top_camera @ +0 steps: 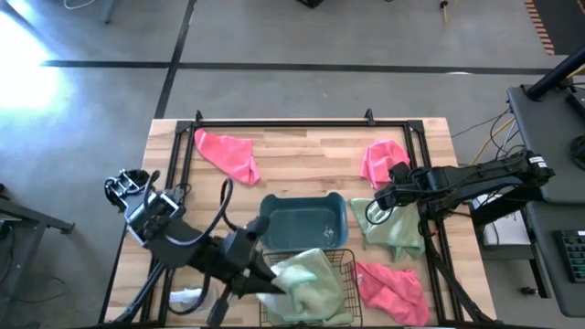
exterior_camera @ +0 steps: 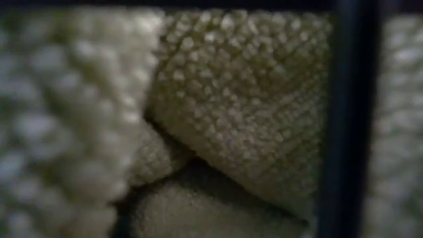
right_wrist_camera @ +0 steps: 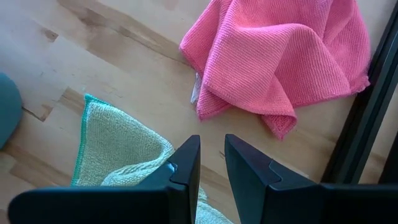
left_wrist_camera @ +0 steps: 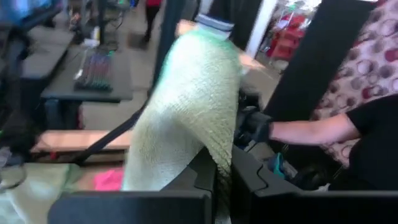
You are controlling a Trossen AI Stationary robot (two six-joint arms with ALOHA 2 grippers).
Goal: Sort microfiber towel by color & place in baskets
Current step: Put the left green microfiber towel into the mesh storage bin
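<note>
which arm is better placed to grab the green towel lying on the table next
Right. The right gripper hovers open directly over the green towel on the table, while the left gripper is shut on another green towel at the wire basket.

One green towel [top_camera: 309, 283] is bunched up in the black wire basket [top_camera: 340, 267] at the table's near edge. The blue-grey bin [top_camera: 304, 222] just behind it holds nothing. A second green towel [top_camera: 395, 228] lies crumpled right of the bin. Three pink towels lie loose: far left [top_camera: 228, 153], far right [top_camera: 379, 160] and near right [top_camera: 391, 286].
</note>
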